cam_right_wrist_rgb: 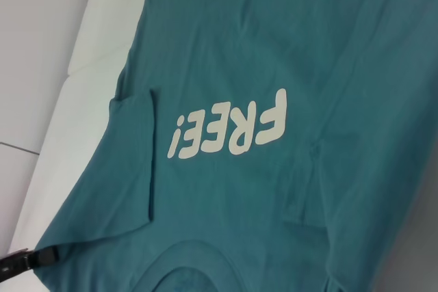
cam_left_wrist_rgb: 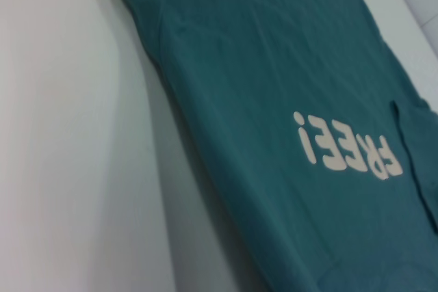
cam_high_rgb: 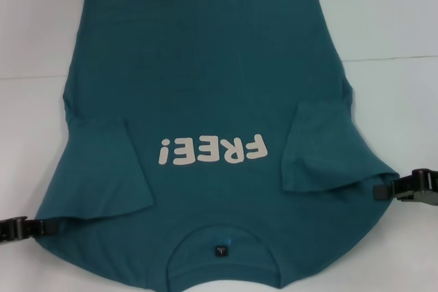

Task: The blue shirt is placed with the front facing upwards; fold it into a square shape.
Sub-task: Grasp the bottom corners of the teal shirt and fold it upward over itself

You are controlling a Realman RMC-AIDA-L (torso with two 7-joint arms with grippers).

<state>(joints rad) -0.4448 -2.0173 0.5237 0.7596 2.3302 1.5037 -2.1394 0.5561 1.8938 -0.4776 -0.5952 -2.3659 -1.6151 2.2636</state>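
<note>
White tabletop (cam_high_rgb: pixel 397 18) carried the blue shirt (cam_high_rgb: pixel 205 87), front up, collar (cam_high_rgb: pixel 222 251) nearest the robot, both sleeves folded inward. Left gripper (cam_high_rgb: pixel 42 227) and right gripper (cam_high_rgb: pixel 387 193) each pinched a shoulder edge of the shirt, fingers closed on fabric.

The light is bright and soft, and it falls evenly from above. The white worktop (cam_high_rgb: pixel 397 18) looks pale and a little washed out near its far edge. The blue shirt (cam_high_rgb: pixel 205 80) has only a thin, faint shadow along its edges. In the left wrist view, a wide soft grey shadow lies on the worktop beside the shirt's side. All three views are a bit fuzzy. The white letters (cam_high_rgb: pixel 212 150) have soft edges. There is no hard glare.
</note>
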